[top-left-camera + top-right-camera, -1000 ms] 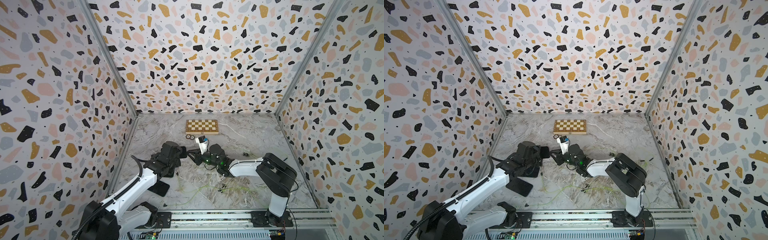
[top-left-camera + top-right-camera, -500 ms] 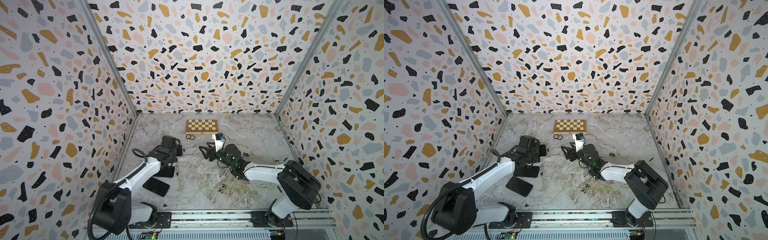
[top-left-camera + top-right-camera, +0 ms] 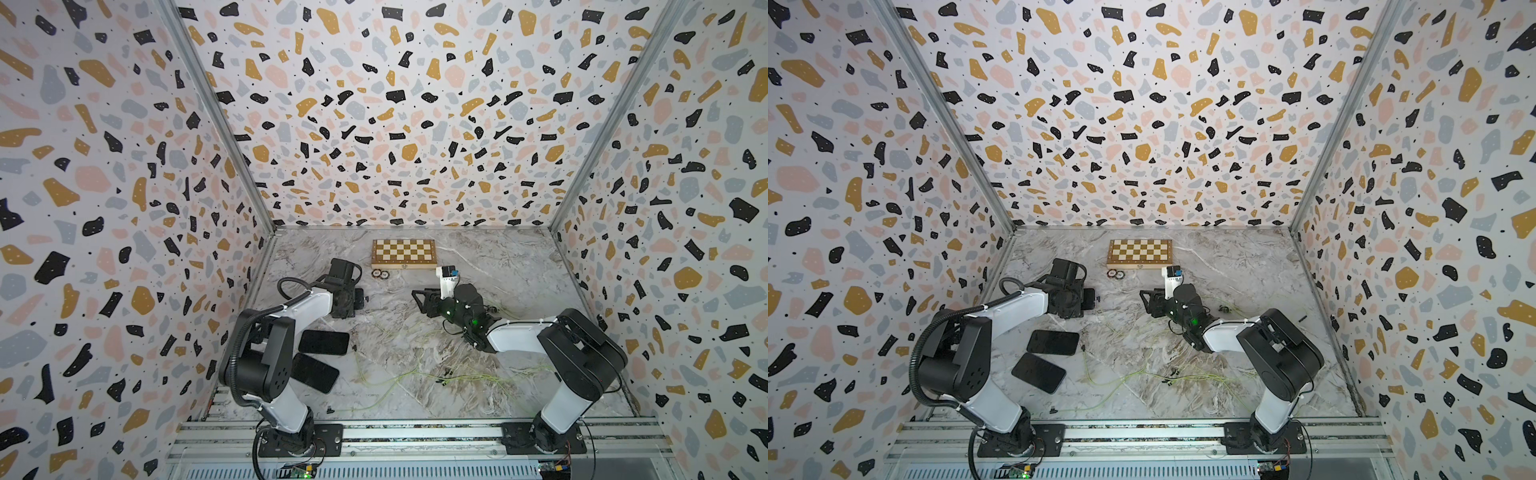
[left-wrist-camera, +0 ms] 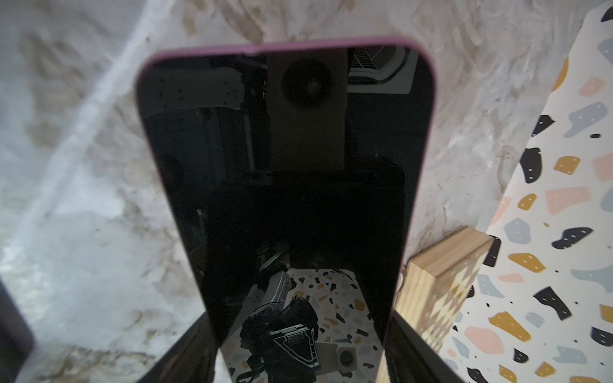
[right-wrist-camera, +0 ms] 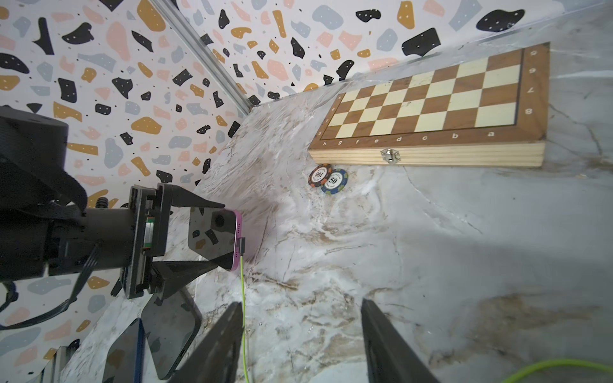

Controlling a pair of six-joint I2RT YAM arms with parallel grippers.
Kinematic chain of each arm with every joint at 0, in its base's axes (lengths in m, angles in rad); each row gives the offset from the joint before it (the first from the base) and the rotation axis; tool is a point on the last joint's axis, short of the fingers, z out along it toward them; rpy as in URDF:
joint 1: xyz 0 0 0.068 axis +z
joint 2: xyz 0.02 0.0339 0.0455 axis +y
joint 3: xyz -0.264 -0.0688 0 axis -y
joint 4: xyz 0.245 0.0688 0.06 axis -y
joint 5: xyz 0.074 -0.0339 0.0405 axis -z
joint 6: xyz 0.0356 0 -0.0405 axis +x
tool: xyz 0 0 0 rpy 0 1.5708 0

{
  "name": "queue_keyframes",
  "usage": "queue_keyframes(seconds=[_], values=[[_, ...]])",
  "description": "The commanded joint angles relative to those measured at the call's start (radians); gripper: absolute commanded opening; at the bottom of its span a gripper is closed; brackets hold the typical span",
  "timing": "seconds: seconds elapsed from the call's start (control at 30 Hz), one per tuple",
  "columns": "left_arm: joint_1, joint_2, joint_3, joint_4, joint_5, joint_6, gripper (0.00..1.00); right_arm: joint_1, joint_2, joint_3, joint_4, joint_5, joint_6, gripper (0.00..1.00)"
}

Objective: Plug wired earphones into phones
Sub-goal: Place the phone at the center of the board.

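The left claw [image 5: 217, 236] is clamped on the long edges of a pink-edged phone [image 4: 285, 185], one finger on each side. The black screen faces the claw's own wrist camera, and the phone's free end sticks out past the fingertips. A small black plug [image 5: 241, 247] sits in that free end. From it a thin yellow-green cord [image 5: 242, 291] runs straight toward the right claw [image 5: 301, 303].

The right claw faces the left one, well apart from it, with its jaws spread wide and nothing between them. The cord passes right beside the inner edge of one finger [image 5: 219, 341]; whether it touches cannot be told.

Back from the left claw, toward its arm's base, two more phones [image 3: 323, 343] [image 3: 314, 372] lie flat on the surface [image 5: 464, 248], screens up, close together. Behind the right claw, toward its arm's base, more loose earphones [image 3: 415, 376] trail across the surface.

Beyond both claws a chessboard [image 5: 431, 102] lies closed and flat. Two poker chips [image 5: 320, 174] [image 5: 334, 180] overlap just beside its latch edge.
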Motion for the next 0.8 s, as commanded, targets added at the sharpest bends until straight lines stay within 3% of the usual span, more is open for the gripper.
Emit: queue_keyframes(seconds=[0.0,0.13,0.33,0.63,0.77], values=[[0.003,0.017,0.057,-0.004,0.004,0.035,0.80,-0.012,0.003,0.020,-0.001,-0.016,0.036,0.59],[0.002,0.047,0.063,-0.007,-0.011,0.036,0.89,-0.029,0.022,0.015,0.026,-0.056,0.057,0.61],[0.009,0.008,0.060,-0.043,-0.037,0.077,0.92,-0.040,0.014,0.017,0.017,-0.082,0.062,0.61],[0.019,-0.344,-0.004,-0.390,-0.164,0.296,0.97,0.003,-0.026,0.041,-0.115,-0.131,0.083,0.57],[0.029,-0.510,-0.091,-0.518,-0.175,0.349,0.98,0.108,-0.086,0.035,-0.221,-0.123,0.075,0.57]])
